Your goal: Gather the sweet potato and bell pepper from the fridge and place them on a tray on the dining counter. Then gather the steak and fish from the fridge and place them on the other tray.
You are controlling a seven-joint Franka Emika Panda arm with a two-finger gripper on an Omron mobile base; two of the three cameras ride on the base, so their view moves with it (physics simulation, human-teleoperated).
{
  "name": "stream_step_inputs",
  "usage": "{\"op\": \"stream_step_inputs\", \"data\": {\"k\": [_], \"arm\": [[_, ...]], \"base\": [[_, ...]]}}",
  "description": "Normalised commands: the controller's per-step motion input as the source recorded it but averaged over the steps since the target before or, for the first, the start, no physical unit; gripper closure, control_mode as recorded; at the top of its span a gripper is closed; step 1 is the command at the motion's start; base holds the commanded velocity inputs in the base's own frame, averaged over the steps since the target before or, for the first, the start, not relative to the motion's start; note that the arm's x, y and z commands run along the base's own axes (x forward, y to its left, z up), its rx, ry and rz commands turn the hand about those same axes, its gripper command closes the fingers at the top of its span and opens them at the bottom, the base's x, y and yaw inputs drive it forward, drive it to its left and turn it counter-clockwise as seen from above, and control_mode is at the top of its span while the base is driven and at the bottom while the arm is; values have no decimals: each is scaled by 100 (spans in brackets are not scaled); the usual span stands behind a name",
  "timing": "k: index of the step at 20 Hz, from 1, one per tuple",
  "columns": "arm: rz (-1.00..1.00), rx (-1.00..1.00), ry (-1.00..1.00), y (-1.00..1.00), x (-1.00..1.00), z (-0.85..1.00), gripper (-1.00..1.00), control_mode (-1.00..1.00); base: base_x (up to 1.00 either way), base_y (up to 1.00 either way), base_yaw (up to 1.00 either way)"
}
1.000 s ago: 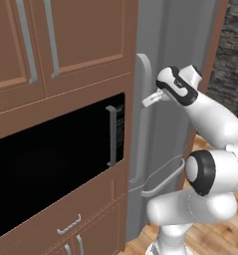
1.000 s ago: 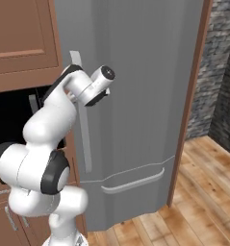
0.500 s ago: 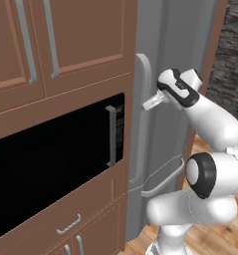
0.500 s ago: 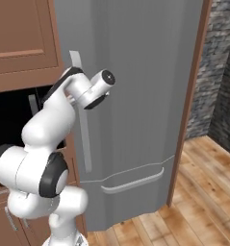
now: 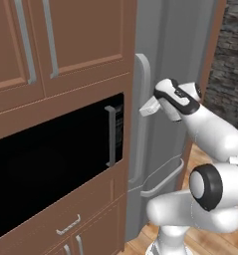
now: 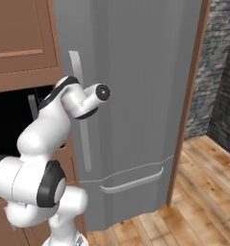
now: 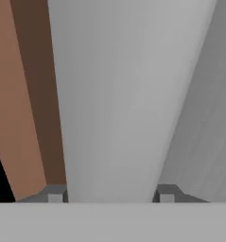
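The grey fridge stands closed, so the sweet potato, bell pepper, steak and fish are hidden, and the trays and dining counter are out of view. My gripper is at the fridge's tall vertical door handle, at about its upper third. In the hand view the pale handle runs between my fingertips, which press against both of its edges, so the gripper is shut on it. From the right base view my arm covers part of that handle.
A black built-in microwave sits left of the fridge, under brown wall cabinets. The fridge's lower drawer has a curved handle. A stone wall and wooden floor lie to the right.
The hand has edged in onto the fridge handle and the jaws have closed against it. The fridge door has not moved.
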Motion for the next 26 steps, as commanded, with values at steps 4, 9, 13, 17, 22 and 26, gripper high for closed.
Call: {"op": "stream_step_inputs", "data": {"k": [4,9,13,17,22,26], "arm": [[0,0,6,14,5,-16,100,-100],[-5,0,8,-11,8,-13,100,-100],[-11,2,1,-68,-9,-1,100,-100],[-7,3,0,-95,-20,0,100,-100],[-2,1,0,-100,-11,0,100,-100],[0,2,4,-100,-1,0,100,-100]], "base": [[0,0,0],[0,0,0],[0,0,0],[0,0,0],[0,0,0],[0,0,0]]}}
